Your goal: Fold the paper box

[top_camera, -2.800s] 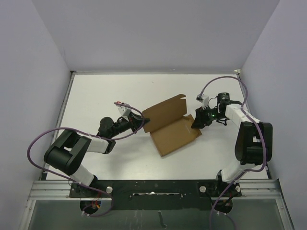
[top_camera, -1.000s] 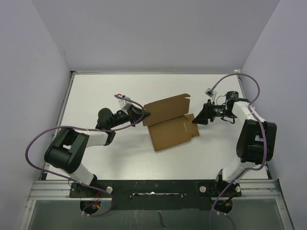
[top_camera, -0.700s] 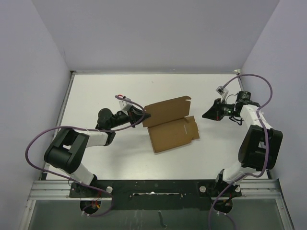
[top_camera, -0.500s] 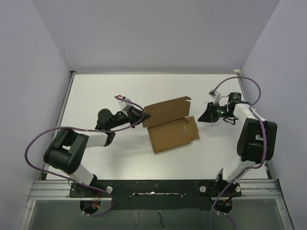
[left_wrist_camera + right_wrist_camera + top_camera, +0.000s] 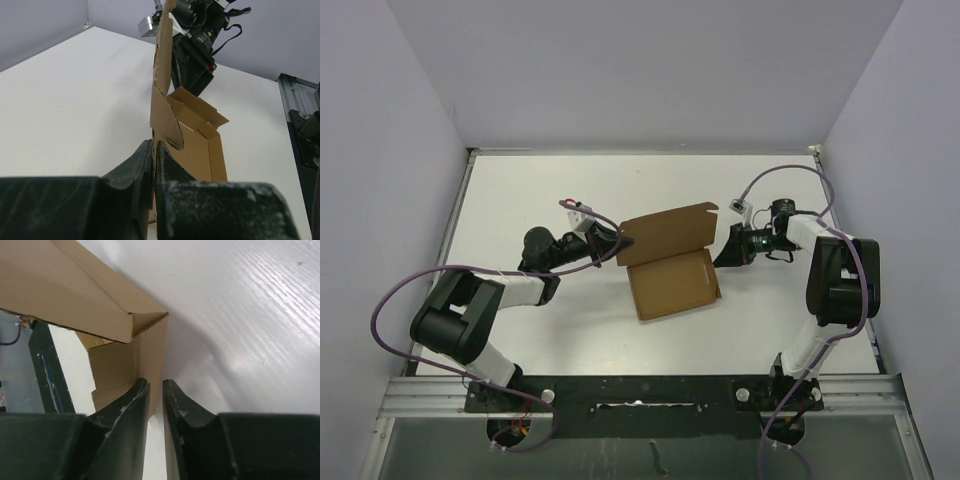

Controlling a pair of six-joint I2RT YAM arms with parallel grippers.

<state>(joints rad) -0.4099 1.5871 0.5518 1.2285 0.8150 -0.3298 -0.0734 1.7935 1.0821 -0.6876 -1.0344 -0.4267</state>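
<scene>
The paper box (image 5: 670, 275) lies on the tabletop (image 5: 520, 190) between the left hand (image 5: 617, 245) and the right hand (image 5: 723, 252). From above, each hand merely seems to touch one end of it. The left wrist view shows the left hand clenched on the box's upright lid panel. The right wrist view shows the right hand slightly open beside a side wall, the lid slanting just above its fingers.

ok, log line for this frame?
task: fold paper box | left gripper: shut on raised panel's left edge | right gripper: at right side flap, slightly open | state: part-folded
</scene>
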